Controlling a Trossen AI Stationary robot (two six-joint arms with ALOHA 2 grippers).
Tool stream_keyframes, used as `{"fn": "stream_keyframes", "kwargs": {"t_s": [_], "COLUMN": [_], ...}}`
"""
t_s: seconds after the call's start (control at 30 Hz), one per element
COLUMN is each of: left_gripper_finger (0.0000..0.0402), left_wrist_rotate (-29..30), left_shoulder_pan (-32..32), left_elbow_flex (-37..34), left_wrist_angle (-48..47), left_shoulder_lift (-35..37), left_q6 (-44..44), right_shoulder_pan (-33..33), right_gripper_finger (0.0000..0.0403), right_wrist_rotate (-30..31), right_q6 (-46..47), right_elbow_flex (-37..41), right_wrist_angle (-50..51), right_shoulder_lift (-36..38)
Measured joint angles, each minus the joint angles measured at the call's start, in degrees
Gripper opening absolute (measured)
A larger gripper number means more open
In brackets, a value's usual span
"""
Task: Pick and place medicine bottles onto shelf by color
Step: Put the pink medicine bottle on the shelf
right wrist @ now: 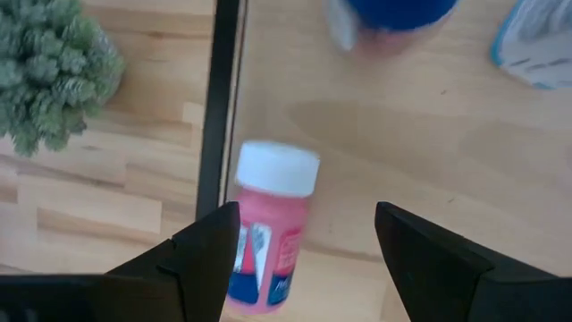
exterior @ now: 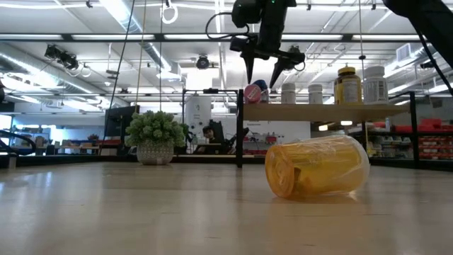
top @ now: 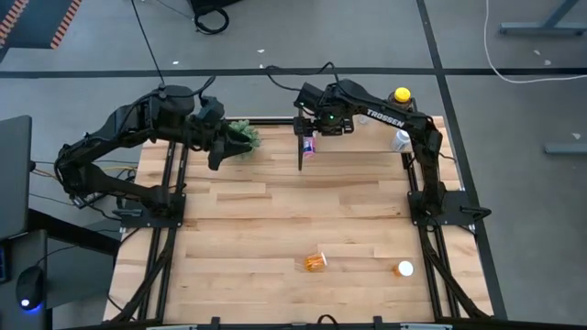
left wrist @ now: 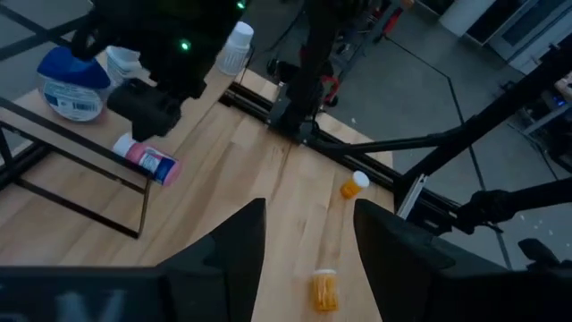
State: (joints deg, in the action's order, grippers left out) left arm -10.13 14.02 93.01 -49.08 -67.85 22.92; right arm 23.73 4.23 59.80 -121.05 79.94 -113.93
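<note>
A pink-labelled, white-capped medicine bottle (right wrist: 271,224) lies on its side at the left end of the shelf (exterior: 318,112), next to the shelf's black edge (right wrist: 219,107). My right gripper (right wrist: 304,259) hangs open just above it, fingers pointing down on either side of the bottle, touching nothing. A blue bottle (left wrist: 70,80), white bottles (exterior: 288,93) and a yellow-capped amber bottle (top: 401,96) stand on the shelf. One orange bottle lies and another stands on the table near its front edge. My left gripper (top: 217,154) hovers open by the plant.
A green spiky plant in a pot (top: 243,136) stands at the far edge, left of the shelf and close to my left gripper. The wooden tabletop (top: 275,211) between the shelf and the orange bottles is bare. Black frame rails (top: 174,229) run along both sides.
</note>
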Motion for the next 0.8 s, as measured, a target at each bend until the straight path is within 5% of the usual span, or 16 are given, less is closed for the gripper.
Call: {"fn": "stream_keyframes", "kwargs": {"t_s": [0.8], "left_gripper_finger": [0.0181], "left_wrist_rotate": [-0.02], "left_shoulder_pan": [0.0], "left_elbow_flex": [0.0], "left_wrist_angle": [0.06], "left_shoulder_lift": [0.0], "left_q6": [-0.01], "right_shoulder_pan": [1.11], "right_gripper_finger": [0.0268], "right_wrist_rotate": [1.84], "right_q6": [-0.68], "right_elbow_flex": [0.0], "right_wrist_angle": [-2.94], "right_shoulder_lift": [0.0]}}
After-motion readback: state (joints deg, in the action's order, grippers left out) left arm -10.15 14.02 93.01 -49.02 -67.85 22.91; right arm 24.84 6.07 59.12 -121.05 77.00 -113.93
